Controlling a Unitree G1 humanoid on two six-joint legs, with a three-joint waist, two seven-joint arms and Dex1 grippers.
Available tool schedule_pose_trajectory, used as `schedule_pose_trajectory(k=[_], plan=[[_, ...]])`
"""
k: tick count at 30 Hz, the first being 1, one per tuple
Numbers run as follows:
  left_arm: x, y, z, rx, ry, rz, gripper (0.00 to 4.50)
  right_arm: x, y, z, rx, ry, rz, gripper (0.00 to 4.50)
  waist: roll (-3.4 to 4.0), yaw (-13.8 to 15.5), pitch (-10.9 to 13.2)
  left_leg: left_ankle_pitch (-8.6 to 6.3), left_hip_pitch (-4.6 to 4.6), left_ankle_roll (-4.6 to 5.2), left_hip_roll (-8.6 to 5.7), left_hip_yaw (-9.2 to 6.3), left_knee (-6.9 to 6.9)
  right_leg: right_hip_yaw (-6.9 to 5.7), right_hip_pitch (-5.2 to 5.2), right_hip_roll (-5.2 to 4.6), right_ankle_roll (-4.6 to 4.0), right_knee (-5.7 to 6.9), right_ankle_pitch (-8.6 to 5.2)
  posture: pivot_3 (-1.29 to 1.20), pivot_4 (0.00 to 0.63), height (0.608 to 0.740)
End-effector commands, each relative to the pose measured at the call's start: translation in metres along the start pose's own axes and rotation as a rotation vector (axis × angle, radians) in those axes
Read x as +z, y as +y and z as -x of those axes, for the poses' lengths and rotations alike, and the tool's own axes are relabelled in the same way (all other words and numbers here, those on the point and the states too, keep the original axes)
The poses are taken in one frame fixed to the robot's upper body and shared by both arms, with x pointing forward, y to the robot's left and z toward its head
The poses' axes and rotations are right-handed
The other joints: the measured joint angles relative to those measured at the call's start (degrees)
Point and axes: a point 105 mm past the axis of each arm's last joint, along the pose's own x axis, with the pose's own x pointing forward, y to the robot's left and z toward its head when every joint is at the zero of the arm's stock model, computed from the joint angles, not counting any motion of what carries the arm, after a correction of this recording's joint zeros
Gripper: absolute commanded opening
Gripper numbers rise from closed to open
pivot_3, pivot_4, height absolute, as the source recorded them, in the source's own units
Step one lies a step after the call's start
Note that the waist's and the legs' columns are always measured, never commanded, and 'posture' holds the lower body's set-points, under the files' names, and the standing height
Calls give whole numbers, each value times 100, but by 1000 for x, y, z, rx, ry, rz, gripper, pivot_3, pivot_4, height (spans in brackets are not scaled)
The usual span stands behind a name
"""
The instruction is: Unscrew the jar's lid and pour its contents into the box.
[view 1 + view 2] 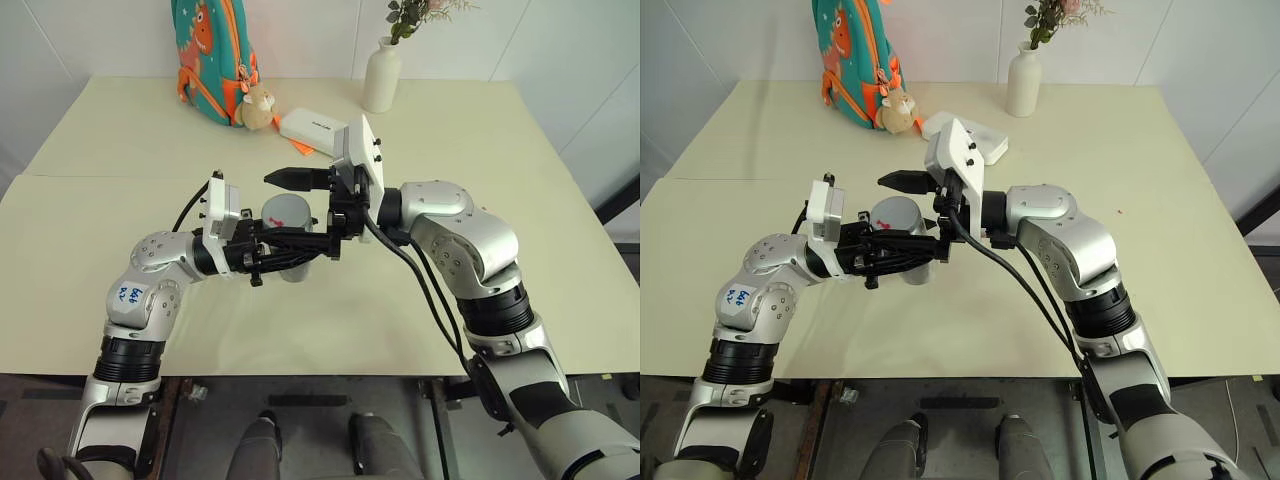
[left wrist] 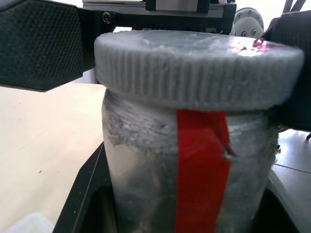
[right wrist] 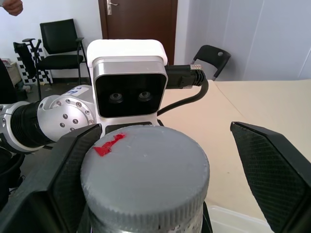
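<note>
Head view: both grippers (image 1: 300, 255) level, facing.

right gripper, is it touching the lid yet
Cannot tell. In the right wrist view the right gripper stands open around the lid: a clear gap to one finger, while the other overlaps the lid's edge, so contact there is unclear.

The grey lid (image 3: 145, 167) sits close up between the two black fingers (image 3: 65, 167) of the right tool (image 3: 165, 179), which stand wide apart on either side of it; whether the nearer finger touches the lid is unclear. A small red mark (image 3: 109, 144) lies on the lid's top. Just behind it is the left arm's white wrist camera (image 3: 127, 80) with a black cable (image 3: 192, 85). The cream bench (image 3: 252, 104) stretches beyond, and black chairs (image 3: 60, 41) stand near a brown door (image 3: 138, 19).
</note>
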Motion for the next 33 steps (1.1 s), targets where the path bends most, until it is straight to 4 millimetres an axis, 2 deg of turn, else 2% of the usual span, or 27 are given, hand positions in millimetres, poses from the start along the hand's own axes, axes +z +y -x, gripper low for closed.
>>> schedule_pose_trajectory(k=[1, 6, 12, 16, 19, 22, 28, 33], plan=[[8, -8, -4, -48, -13, -49, 1967, 19, -18, 24, -89, -27, 61, 4450, 0, 2, 0, 0, 0, 0, 0, 0, 0, 0, 0, 0, 0, 0, 0, 0, 150, 740], [7, -5, -1, -32, -13, -49, 1967, 19, -22, 44, -99, -18, 58, 4450, 0, -3, 0, 0, 0, 0, 0, 0, 0, 0, 0, 0, 0, -1, 0, 0, 150, 740], [9, -5, 1, -32, -9, -58, 1967, 17, -28, 79, -126, 13, 48, 4450, 0, 39, 0, 0, -1, 0, -2, 1, 2, 0, 2, -1, 0, -3, 0, 0, 150, 740], [9, -4, 3, -23, -5, -59, 1967, 16, -29, 88, -136, 35, 44, 4450, 0, 0, 1, 0, 0, 0, -2, 1, 0, 3, 2, -1, 0, -5, 0, 0, 150, 740], [10, -1, 4, -7, -8, -65, 1967, 20, -23, 84, -102, 17, 37, 4450, 2, -22, 2, 0, 0, 0, -1, 1, -2, 3, 0, 0, 0, -3, -1, 0, 150, 740], [10, 1, 3, -3, -8, -66, 1967, 24, -13, 70, -46, -8, 35, 4450, 2, -16, 2, 0, 0, 0, -1, 1, -1, 3, 0, 0, 0, -2, -1, 0, 150, 740], [8, 1, 2, -5, -5, -63, 1967, 25, -3, 30, -10, -19, 38, 4450, 3, -16, 2, 0, 1, 0, -1, 1, 1, 3, 0, 0, 0, 3, -1, 0, 150, 740], [8, 5, 3, 4, 6, -68, 1967, 22, 9, 9, 37, 4, 33, 4450, 3, 0, 2, 0, 0, -1, -1, 1, 1, 2, -1, -1, 0, 3, -1, 0, 150, 740]])
